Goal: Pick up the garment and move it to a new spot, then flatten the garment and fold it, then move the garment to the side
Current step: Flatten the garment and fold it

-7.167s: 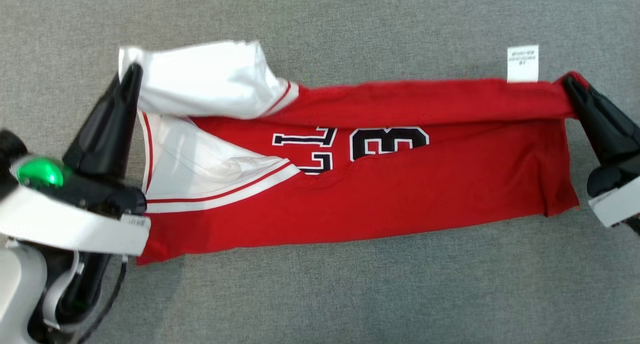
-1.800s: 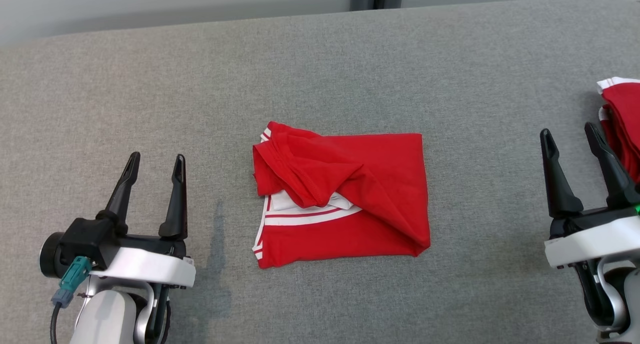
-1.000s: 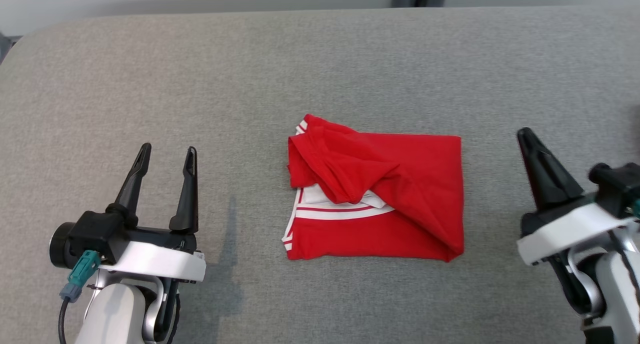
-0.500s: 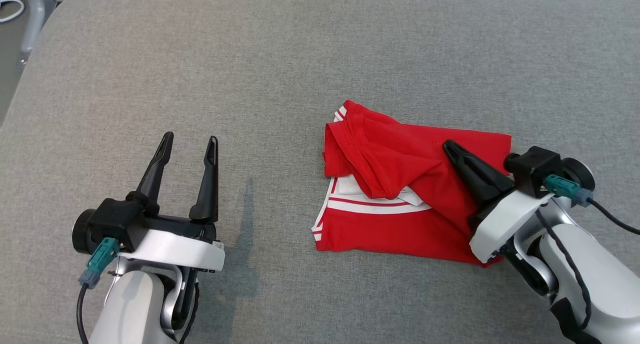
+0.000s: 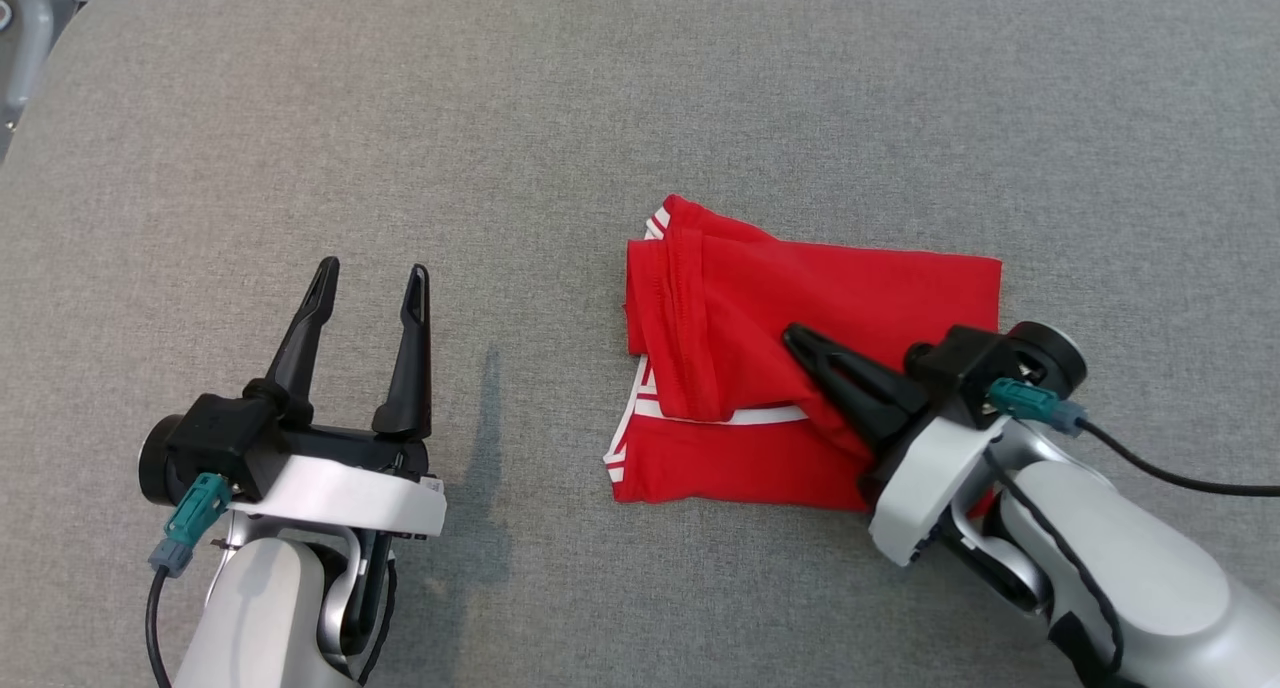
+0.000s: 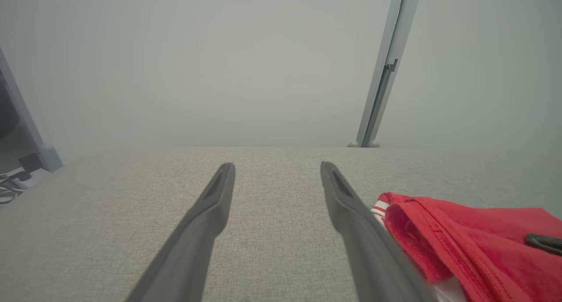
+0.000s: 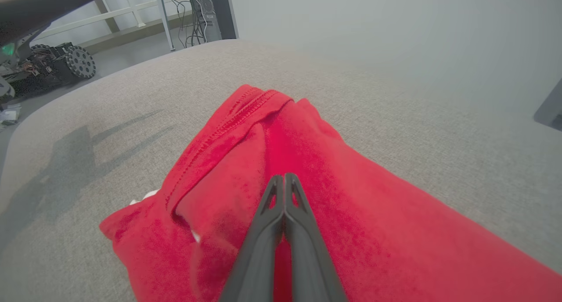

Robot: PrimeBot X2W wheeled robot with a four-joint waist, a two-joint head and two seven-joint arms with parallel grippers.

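Right fingers (image 7: 265, 236): closed tip to tip, with no cloth seen between them. They lie low over the red cloth and point at its folded-over flap.
Right gripper (image 5: 795, 336): it reaches in from the worktop's near right. Its tips are over the middle of the garment, and its wrist and pale forearm cover the garment's near right corner.
Left fingers (image 5: 297, 338): spread apart with nothing between them, pointing toward the far edge.
Left gripper (image 5: 372, 270): it hangs over bare cloth on the left half of the worktop, apart from the garment. Its shadow falls on the grey just to its right.
Garment (image 5: 880, 288): a red jersey folded into a rough rectangle. It lies flat, right of the worktop's middle and well in from the edges. The upper layer is doubled back at the left end, showing a stitched hem. White trim stripes show along the left side, and a white band shows below the flap.
Worktop (image 5: 600, 88): grey woven fabric with a rounded far-left corner.
Past the far edge: in the left wrist view, a pale wall and a slim grey post (image 6: 386, 69).
Past the left corner: in the right wrist view, a wheeled base (image 7: 66, 65), a table leg and hanging cables on the floor.
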